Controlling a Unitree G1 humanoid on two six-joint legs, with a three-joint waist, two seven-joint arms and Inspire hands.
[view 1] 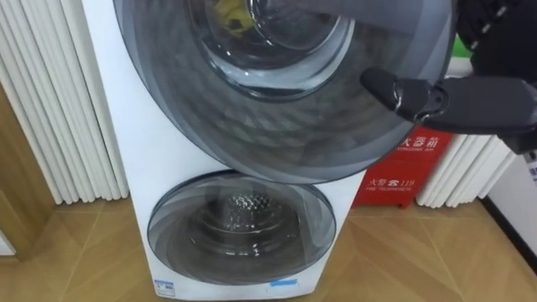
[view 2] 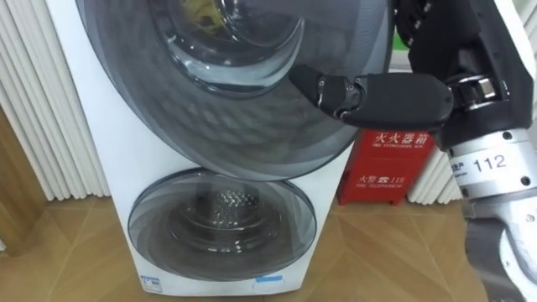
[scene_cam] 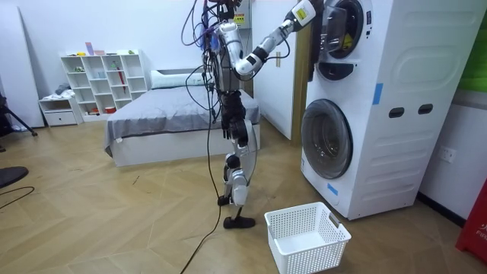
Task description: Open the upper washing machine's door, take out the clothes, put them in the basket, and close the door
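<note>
The white stacked washing machine (scene_cam: 380, 99) stands right in front of me. Its upper round tinted door (view 1: 277, 101) looms close above. Through the glass a bit of yellow cloth (view 1: 231, 17) shows in the upper drum. My right hand (view 2: 369, 92) is raised from the right and lies against the right edge of that door; in the room view this right hand (scene_cam: 303, 12) is up at the top door. The lower round door (view 1: 242, 226) is closed, with bare metal drum behind it.
A white laundry basket (scene_cam: 308, 237) sits on the wooden floor beside my feet, before the machine. A red fire-extinguisher box (view 1: 398, 172) stands right of the washer. White radiator ribs (view 1: 50, 109) flank the left. A bed (scene_cam: 175, 114) and a shelf (scene_cam: 103, 80) lie behind me.
</note>
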